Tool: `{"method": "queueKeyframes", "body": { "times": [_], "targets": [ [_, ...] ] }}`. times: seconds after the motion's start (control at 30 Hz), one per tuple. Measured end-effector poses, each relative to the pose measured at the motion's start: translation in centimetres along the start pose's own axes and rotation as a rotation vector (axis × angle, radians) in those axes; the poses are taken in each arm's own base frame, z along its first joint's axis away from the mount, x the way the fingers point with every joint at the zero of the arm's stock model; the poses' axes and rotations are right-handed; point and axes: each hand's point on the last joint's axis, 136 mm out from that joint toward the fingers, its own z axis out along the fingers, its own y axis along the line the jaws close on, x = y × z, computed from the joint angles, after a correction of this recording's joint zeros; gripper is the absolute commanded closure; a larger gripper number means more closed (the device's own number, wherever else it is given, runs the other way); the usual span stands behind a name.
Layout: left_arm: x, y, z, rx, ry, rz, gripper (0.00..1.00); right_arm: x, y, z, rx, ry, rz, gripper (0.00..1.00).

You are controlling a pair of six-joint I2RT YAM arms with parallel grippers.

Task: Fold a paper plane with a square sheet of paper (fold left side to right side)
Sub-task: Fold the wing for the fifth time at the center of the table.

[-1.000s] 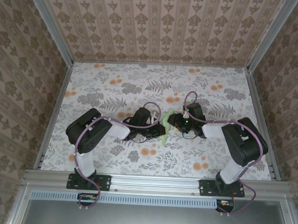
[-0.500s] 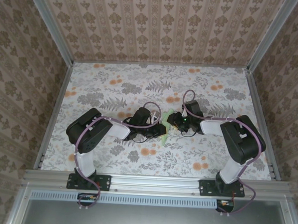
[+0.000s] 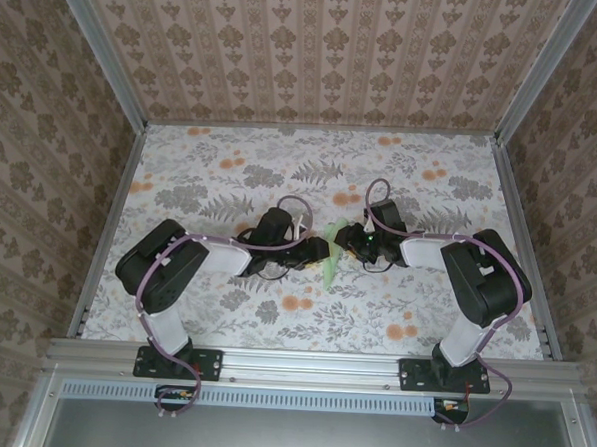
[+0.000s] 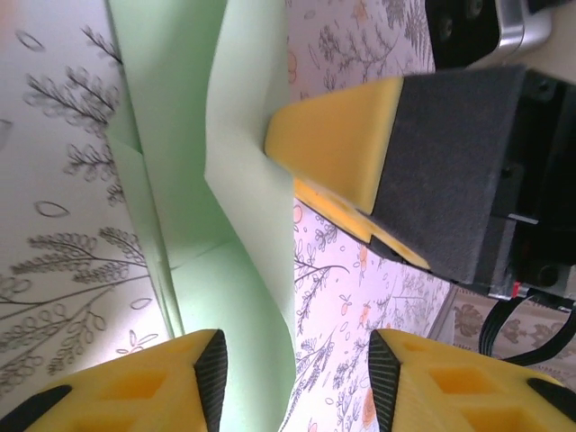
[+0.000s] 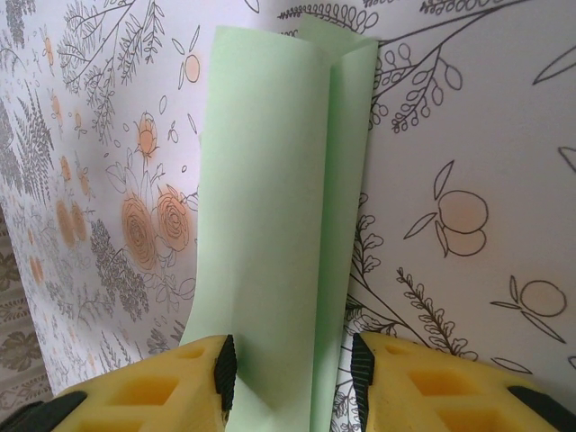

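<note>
The paper plane (image 3: 333, 257) is a narrow pale-green folded strip lying mid-table between both grippers. In the left wrist view the paper plane (image 4: 171, 99) has one flap curling upward, and that flap's edge rises between the fingers of my left gripper (image 4: 297, 360), which is open and not pinching it. One yellow finger of the right gripper (image 4: 337, 148) touches the raised flap. In the right wrist view the paper plane (image 5: 270, 180) lies flat with a lengthwise fold, and my right gripper (image 5: 292, 360) straddles its near end, jaws apart. From above, left gripper (image 3: 320, 251) and right gripper (image 3: 349, 244) nearly meet.
The floral tablecloth (image 3: 231, 180) covers the table, which is boxed in by patterned walls (image 3: 317, 54) at the back and both sides. An aluminium rail (image 3: 311, 364) runs along the near edge by the arm bases.
My left gripper has opened and let go of the paper, and the left arm has drawn back to the left. The right gripper has narrowed slightly and stayed over the paper.
</note>
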Motion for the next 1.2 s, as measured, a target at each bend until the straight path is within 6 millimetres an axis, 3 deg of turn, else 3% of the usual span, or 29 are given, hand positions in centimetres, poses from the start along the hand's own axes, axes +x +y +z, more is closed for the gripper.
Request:
{"method": "queueKeyframes", "body": {
  "times": [0.43,0.67,0.83,1.03,1.2],
  "targets": [
    [-1.7,0.4,0.9,-0.028,0.018,-0.018,0.53,0.0,0.0,0.0,0.001,0.001,0.0,0.58],
    [-1.5,1.6,1.7,-0.051,0.046,-0.038,0.65,0.0,0.0,0.0,0.001,0.001,0.001,0.58],
    [-1.9,1.3,2.0,-0.044,0.048,-0.036,0.74,0.0,0.0,0.0,0.001,0.001,0.001,0.58],
    [-2.4,1.3,2.0,-0.039,0.04,-0.026,0.95,0.0,0.0,0.0,0.003,0.002,0.001,0.58],
    [-3.0,1.9,2.0,-0.044,0.034,-0.02,0.98,0.0,0.0,0.0,0.005,0.005,-0.002,0.56]
  ]
}}
